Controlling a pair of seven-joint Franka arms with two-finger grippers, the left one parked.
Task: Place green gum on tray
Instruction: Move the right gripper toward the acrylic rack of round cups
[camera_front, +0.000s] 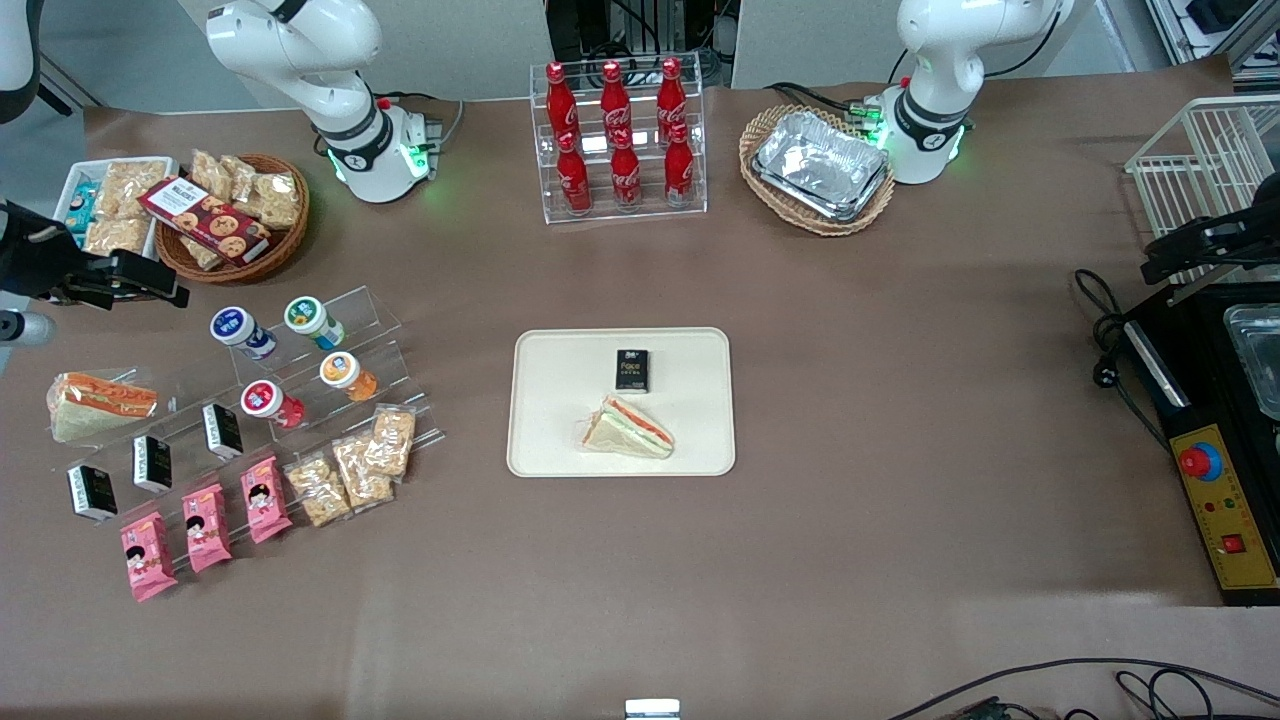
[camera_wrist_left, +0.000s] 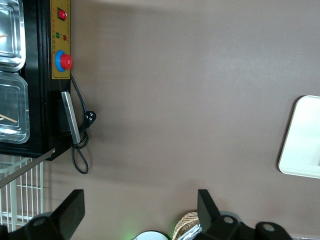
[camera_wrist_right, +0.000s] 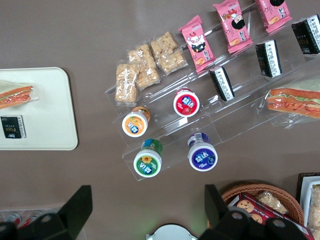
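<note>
Fingers spread and empty, the gripper (camera_wrist_right: 145, 210) hovers high and to the side of the green gum (camera_wrist_right: 148, 162); crowding blue-lidded bottle (camera_wrist_right: 202, 156) risks a knock, tray (camera_front: 540, 440) waiting mid-table.

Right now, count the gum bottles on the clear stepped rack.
4, in two rows: green gum beside blue-lidded farther back; orange-lidded beside red-lidded nearer. None seem hidden. End effector hovers nearby.
</note>
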